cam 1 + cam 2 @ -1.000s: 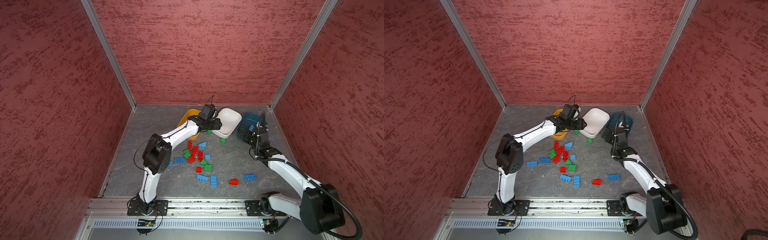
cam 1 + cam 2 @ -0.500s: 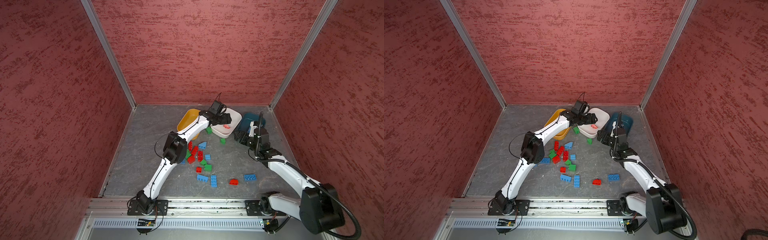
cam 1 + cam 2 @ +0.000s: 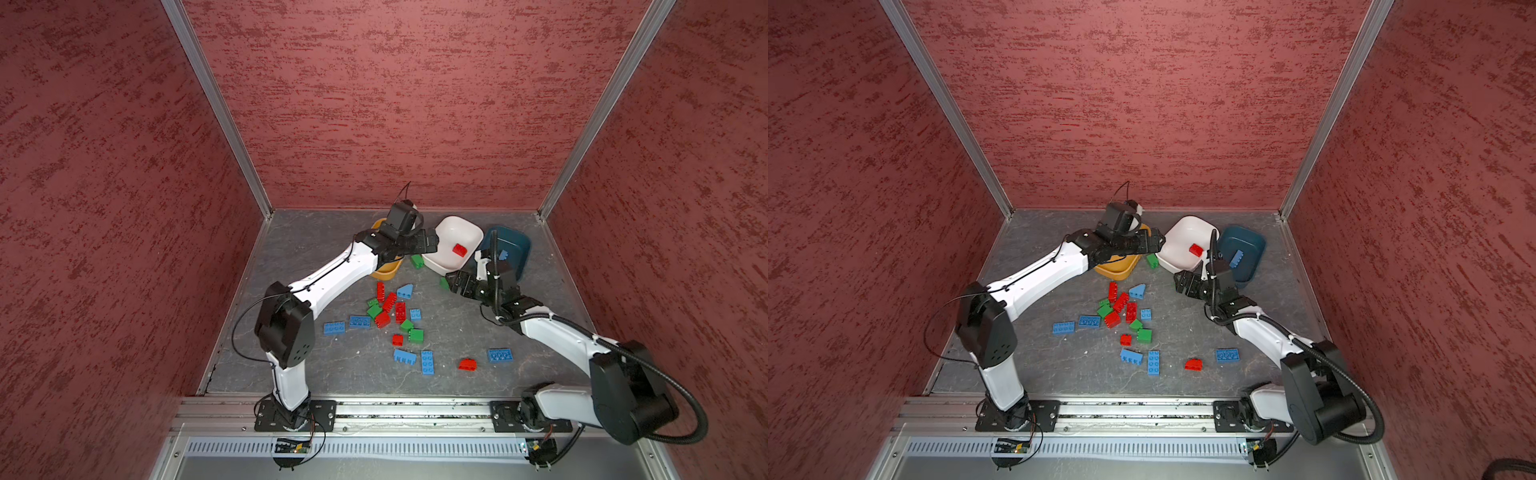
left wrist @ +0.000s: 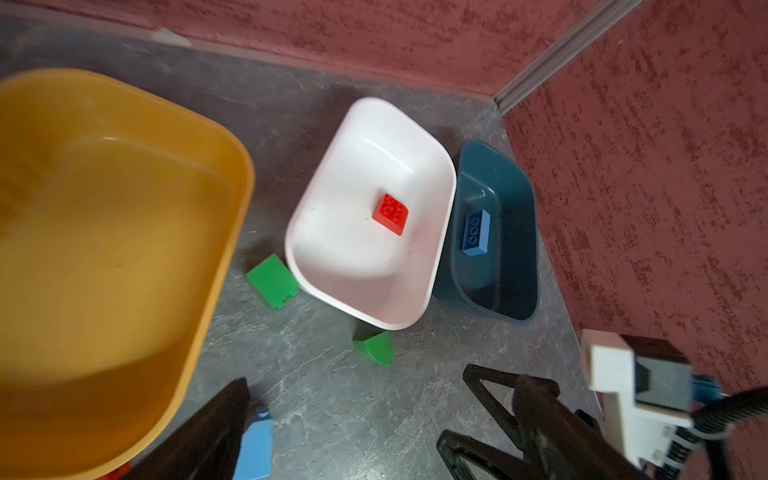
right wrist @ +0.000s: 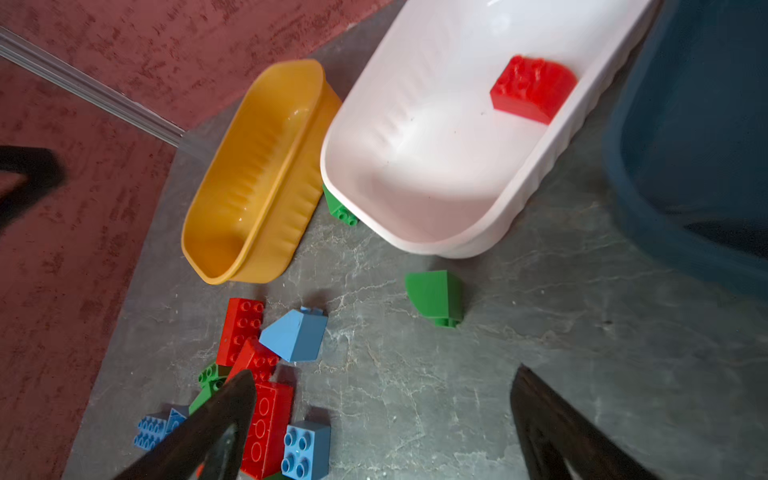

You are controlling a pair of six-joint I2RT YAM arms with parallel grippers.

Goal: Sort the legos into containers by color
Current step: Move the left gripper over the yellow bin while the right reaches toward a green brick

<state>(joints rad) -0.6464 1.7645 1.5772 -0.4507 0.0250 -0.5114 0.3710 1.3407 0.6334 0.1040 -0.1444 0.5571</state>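
Three containers stand at the back: a mustard tub (image 3: 386,271), a white tub (image 3: 453,226) and a teal tub (image 3: 521,249). One red lego (image 3: 459,249) (image 4: 390,214) lies in the white tub and one blue lego (image 3: 503,254) (image 4: 476,232) in the teal tub. My left gripper (image 3: 430,243) (image 4: 374,424) hangs open and empty at the white tub's left rim. A green brick (image 3: 417,261) lies below it. My right gripper (image 3: 451,282) (image 5: 386,415) is open and empty, low in front of the white tub, by a green sloped brick (image 5: 436,297).
Red, green and blue legos (image 3: 390,311) lie clustered mid-floor, with loose blue ones (image 3: 334,328) (image 3: 500,355) and a red one (image 3: 467,364) further out. Red walls enclose the floor on three sides. The arms' base rail (image 3: 415,409) runs along the front.
The left gripper opened over the white tub, let the red lego fall in, and drew back left. The right gripper moved left and down from the teal tub toward the green sloped brick.
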